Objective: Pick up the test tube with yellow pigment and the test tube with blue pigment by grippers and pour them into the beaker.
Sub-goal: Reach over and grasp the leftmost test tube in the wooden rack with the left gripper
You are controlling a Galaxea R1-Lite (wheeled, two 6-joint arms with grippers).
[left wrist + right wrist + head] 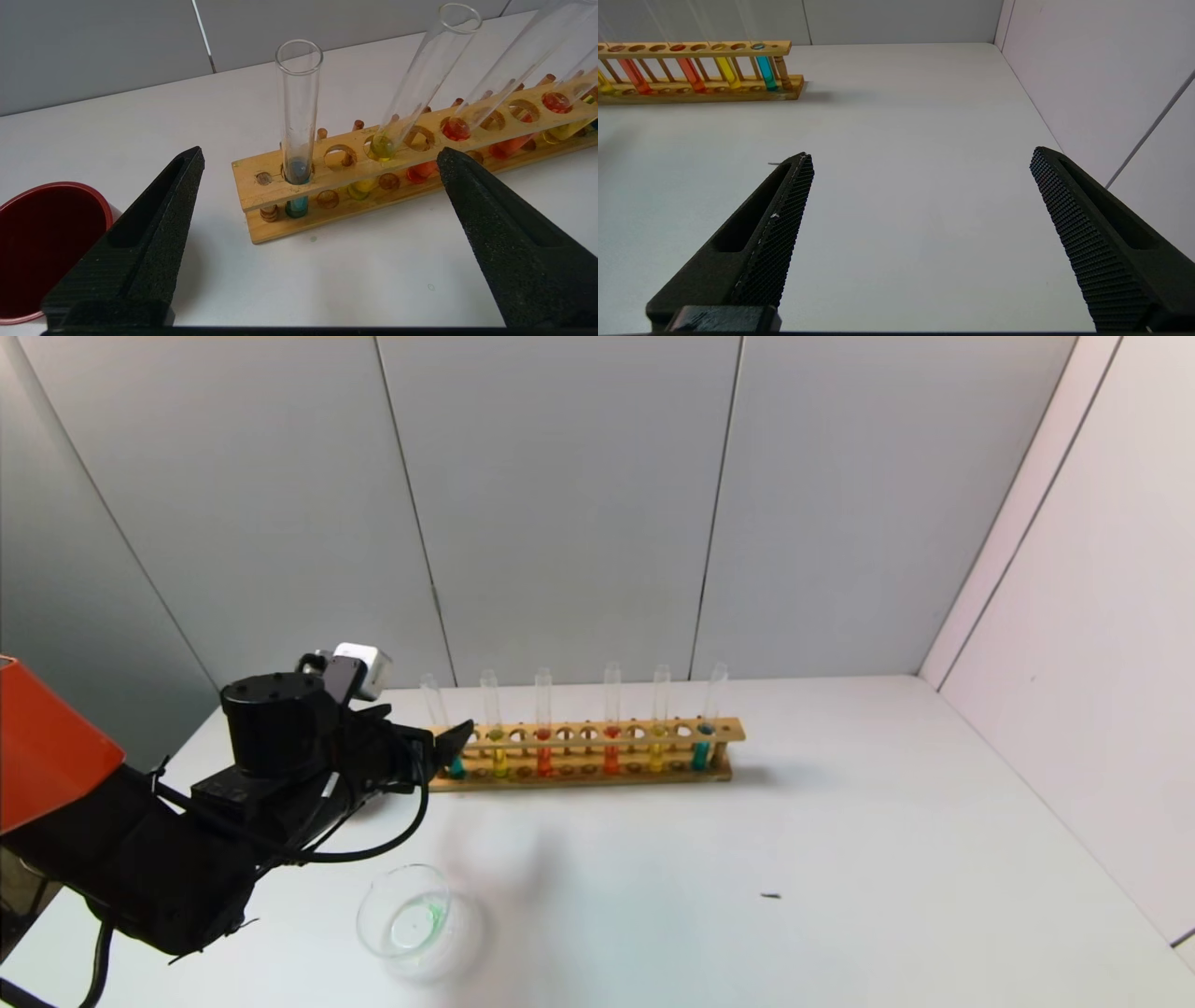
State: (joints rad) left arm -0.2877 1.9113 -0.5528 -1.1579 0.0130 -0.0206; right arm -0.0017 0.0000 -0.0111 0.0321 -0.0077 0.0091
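Head view shows the left gripper (446, 747) reaching in from the left edge of the white table (840, 859), its dark fingertips at the left end of the wooden rack (597, 751) that stands along the back of the table. Its jaws are spread wide and grasp nothing; in the left wrist view the two black fingers (154, 219) stand apart on either side of the rack's left end, short of the glass. Between them, in the rack's first hole, stands a tube with blue liquid (298, 140), upright, with only a little blue at its bottom. Two holes farther along leans a tube with yellow liquid (411, 98), and beyond it come tubes with orange-red liquid (502, 79). At the rack's other end the head view shows another yellow tube (658, 728) and another blue tube (705, 733) side by side. The beaker (408, 919) sits on the table in front of the rack, near the left arm, with a trace of green liquid at its bottom. A dark red cup (42, 247) stands on the table just beside the left gripper. The right gripper (920, 196) is out of the head view; its own wrist view shows it over bare table well apart from the rack, jaws wide and empty.
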